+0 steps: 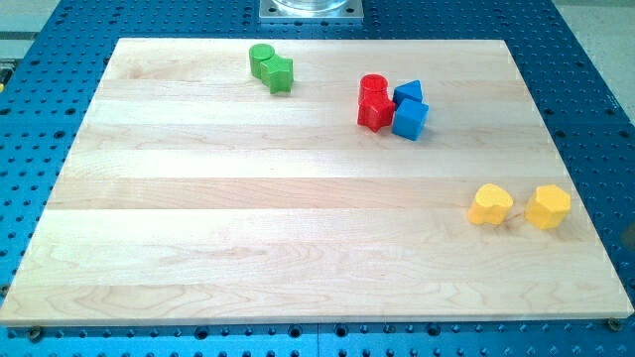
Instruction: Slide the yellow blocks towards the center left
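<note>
Two yellow blocks lie near the board's right edge, below the middle: a yellow heart-shaped block point(489, 204) and, to its right and apart from it, a yellow hexagonal block point(548, 206). My tip does not show in the camera view, so its place relative to the blocks cannot be told.
A green cylinder point(262, 59) touches a green star-like block point(280, 74) at the view's top left of centre. A red cylinder point(373, 87), a red star-like block point(375, 111), a blue triangular block point(408, 93) and a blue cube point(410, 118) cluster at the top right. The wooden board point(198, 218) rests on a blue perforated table.
</note>
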You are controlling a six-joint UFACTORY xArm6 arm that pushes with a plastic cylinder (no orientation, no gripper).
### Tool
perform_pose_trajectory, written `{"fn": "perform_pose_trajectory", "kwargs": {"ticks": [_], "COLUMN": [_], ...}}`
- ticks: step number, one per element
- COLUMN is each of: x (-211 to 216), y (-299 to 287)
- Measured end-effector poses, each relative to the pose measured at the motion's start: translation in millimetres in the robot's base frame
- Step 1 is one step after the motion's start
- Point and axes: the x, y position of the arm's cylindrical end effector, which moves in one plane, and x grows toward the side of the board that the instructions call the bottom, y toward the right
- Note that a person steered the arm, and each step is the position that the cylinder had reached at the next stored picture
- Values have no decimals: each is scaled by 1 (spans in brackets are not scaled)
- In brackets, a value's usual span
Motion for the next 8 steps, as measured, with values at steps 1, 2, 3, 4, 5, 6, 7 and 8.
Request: {"fn": "perform_pose_trajectory", "kwargs": {"ticks": [1,2,3,4,5,6,7,8], "x": [-60,-125,-132,-104,-97,-89,-69,-67], "y": [0,0,-29,-43,-33,-32,-34,-41]}}
